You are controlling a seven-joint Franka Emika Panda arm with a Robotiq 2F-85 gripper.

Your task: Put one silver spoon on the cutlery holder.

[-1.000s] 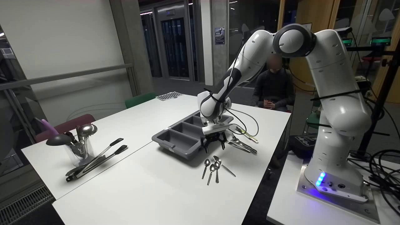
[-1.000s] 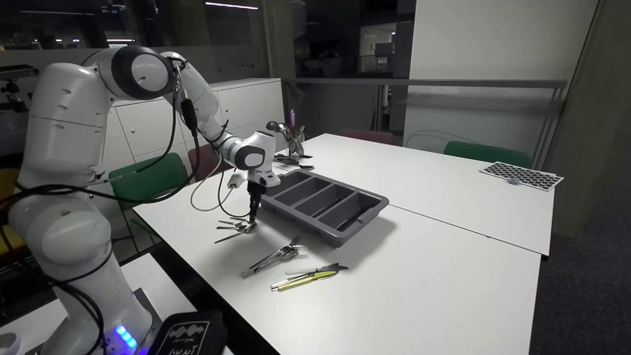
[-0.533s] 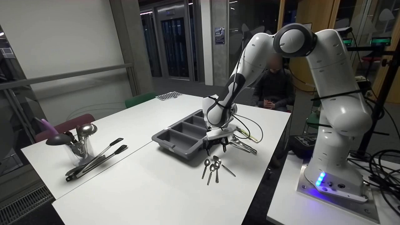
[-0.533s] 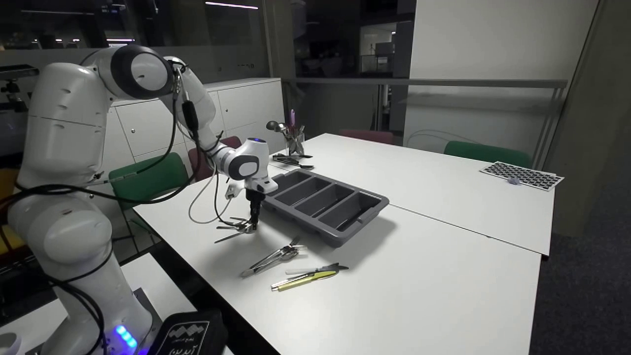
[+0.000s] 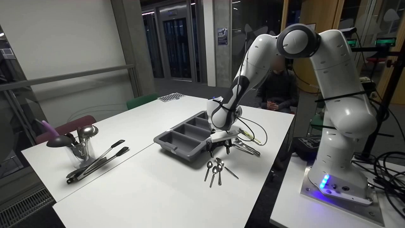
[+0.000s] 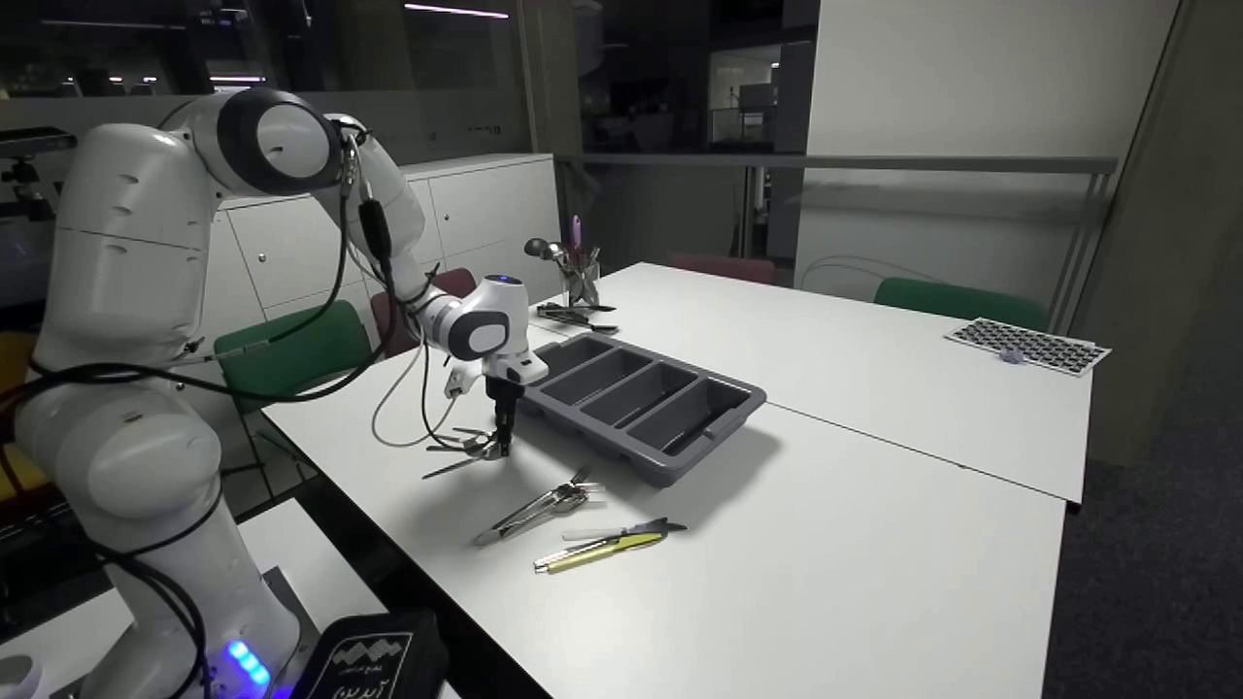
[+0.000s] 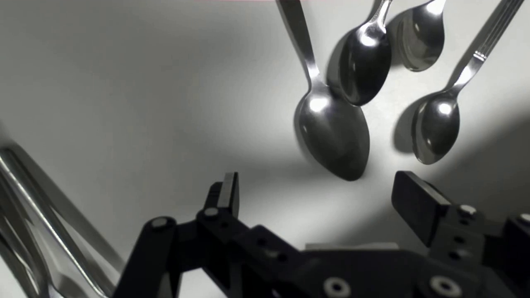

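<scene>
Several silver spoons lie in a loose cluster on the white table. The largest spoon [image 7: 334, 132] is bowl toward my gripper in the wrist view, with another spoon [image 7: 366, 62] resting against its bowl. The cluster also shows in both exterior views, as spoons [image 5: 219, 167] and spoons [image 6: 476, 446]. My gripper [image 7: 318, 186] is open and empty, pointing down. Its fingertips are low over the table, just beyond the largest bowl's tip, on the holder side in an exterior view [image 5: 220, 153]. The dark grey cutlery holder [image 5: 190, 155] stands beside it, compartments empty [image 6: 665, 470].
A pile of metal utensils [image 5: 246, 148] lies beside the gripper, also at the left of the wrist view [image 7: 54, 223]. Past it is a yellow-handled tool [image 6: 602, 551]. A clear cup of ladles [image 5: 80, 152] and black-tipped tongs [image 5: 98, 163] stand farther off. A person [image 5: 277, 85] sits behind.
My gripper has moved down and a little away from the holder's near corner toward the utensil pile, most of it in the first half second. The spoons and holder have not moved.
</scene>
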